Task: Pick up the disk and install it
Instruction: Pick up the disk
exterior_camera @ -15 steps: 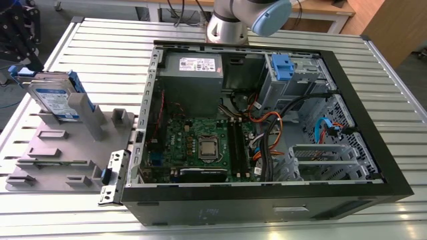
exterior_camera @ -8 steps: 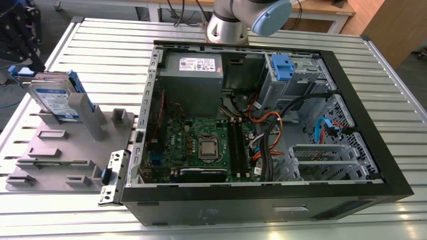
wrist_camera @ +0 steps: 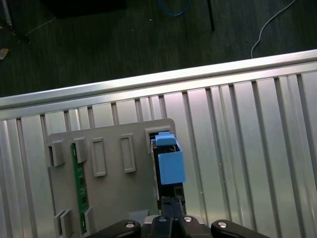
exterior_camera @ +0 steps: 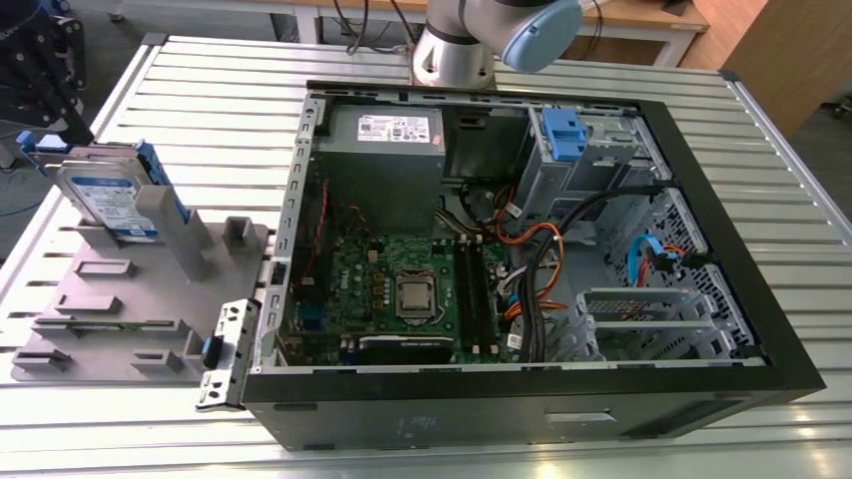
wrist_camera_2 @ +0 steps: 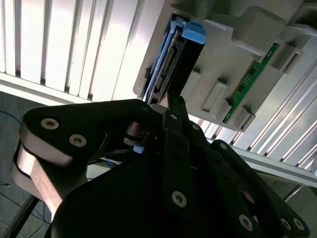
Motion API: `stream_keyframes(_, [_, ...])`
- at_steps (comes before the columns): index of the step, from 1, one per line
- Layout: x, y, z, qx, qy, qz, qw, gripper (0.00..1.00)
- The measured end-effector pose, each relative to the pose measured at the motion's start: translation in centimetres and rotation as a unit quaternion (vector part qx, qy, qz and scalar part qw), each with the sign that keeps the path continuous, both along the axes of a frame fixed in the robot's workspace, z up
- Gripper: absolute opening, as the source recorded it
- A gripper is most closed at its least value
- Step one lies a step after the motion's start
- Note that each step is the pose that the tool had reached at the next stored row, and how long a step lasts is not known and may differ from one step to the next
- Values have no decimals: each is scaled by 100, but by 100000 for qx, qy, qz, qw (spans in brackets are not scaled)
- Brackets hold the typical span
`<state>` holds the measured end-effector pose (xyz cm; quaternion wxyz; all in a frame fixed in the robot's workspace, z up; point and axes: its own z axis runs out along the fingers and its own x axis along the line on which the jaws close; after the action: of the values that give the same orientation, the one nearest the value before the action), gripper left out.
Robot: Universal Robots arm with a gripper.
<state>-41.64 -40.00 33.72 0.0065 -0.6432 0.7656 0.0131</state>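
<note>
The disk (exterior_camera: 114, 205) stands on edge in a slot of the grey holder (exterior_camera: 134, 299) at the exterior view's left, label facing out, with its blue carrier frame behind it. In both wrist views the disk (wrist_camera: 168, 166) (wrist_camera_2: 176, 59) sits in that slot, its blue frame uppermost. My gripper (exterior_camera: 47, 135) hangs just above the disk's upper end, at the far left of the exterior view. Its black fingers (wrist_camera: 171, 210) look pressed together, and I see nothing between them. In the second wrist view the gripper (wrist_camera_2: 173, 101) overlaps the disk's near end; I cannot tell whether they touch.
An open computer case (exterior_camera: 745, 329) lies on the slatted metal table (exterior_camera: 200, 90), with a blue-handled drive cage (exterior_camera: 566, 135), a grey power supply (exterior_camera: 386, 130) and loose cables inside. A green memory module (wrist_camera: 78, 173) stands in the holder. The table's edge (wrist_camera: 99, 89) runs close behind the holder.
</note>
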Motion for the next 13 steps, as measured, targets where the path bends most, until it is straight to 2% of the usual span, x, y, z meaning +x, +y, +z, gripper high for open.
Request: stream_keyframes(13, [0, 0, -23, 5, -12, 1, 100000, 11])
